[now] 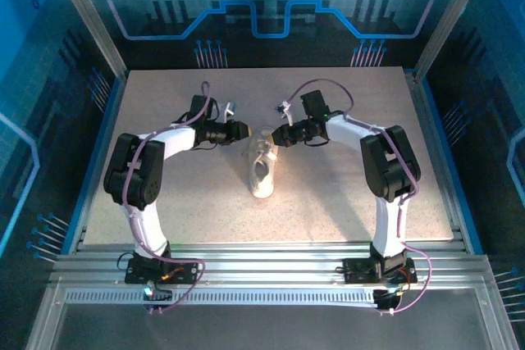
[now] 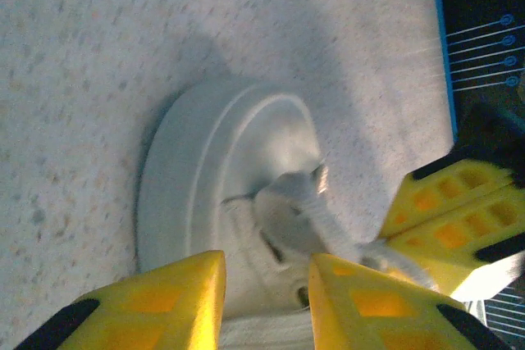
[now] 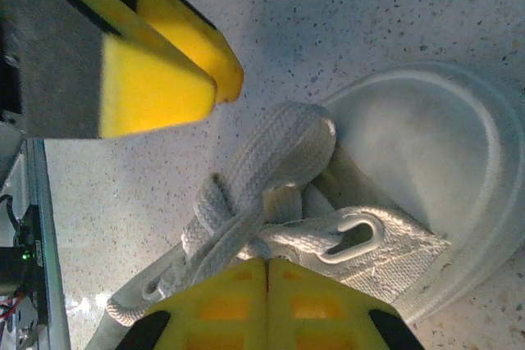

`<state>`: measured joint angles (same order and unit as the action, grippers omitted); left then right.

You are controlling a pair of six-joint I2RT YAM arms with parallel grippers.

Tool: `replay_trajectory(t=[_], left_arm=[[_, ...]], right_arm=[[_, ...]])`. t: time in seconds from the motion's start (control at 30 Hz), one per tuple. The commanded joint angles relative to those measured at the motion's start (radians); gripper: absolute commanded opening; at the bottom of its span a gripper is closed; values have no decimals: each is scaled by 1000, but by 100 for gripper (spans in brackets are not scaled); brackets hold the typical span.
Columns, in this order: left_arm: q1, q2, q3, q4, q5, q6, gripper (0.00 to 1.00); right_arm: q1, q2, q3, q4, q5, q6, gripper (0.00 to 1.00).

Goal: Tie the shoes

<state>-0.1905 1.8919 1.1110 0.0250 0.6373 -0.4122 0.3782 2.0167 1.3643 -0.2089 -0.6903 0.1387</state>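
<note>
The white sneaker (image 1: 262, 171) lies mid-table, its toe pointing away from the arm bases. Its rounded toe cap (image 2: 221, 178) is in the left wrist view. The white laces (image 3: 254, 194) are bunched in a loose knot over the eyelets. My right gripper (image 3: 267, 266) is shut, its yellow fingertips pressed together on a lace strand at the knot. From the left, my left gripper (image 2: 267, 288) hovers over the shoe's front with its jaws apart and nothing clamped between them. The two grippers nearly meet above the shoe (image 1: 261, 133).
The speckled tabletop (image 1: 344, 194) lies bare around the shoe. Blue enclosure walls (image 1: 262, 6) ring the table. A metal rail (image 1: 262, 256) runs along the near edge by the arm bases.
</note>
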Motion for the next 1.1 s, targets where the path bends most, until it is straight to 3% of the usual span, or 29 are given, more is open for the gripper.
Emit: replay_trajectory(t=[0.0, 0.2, 0.57, 1.07], left_arm=[[6, 0, -57, 62, 30, -37, 34], [17, -26, -41, 92, 17, -82, 42], [-27, 43, 45, 208, 10, -274, 44], [-81, 167, 146, 116, 7, -254, 46]], right_arm=[[-6, 34, 50, -66, -38, -53, 0], [-6, 40, 68, -101, -39, -101, 0], [2, 39, 98, -163, -2, -214, 0], [4, 46, 110, -176, 1, -240, 0]])
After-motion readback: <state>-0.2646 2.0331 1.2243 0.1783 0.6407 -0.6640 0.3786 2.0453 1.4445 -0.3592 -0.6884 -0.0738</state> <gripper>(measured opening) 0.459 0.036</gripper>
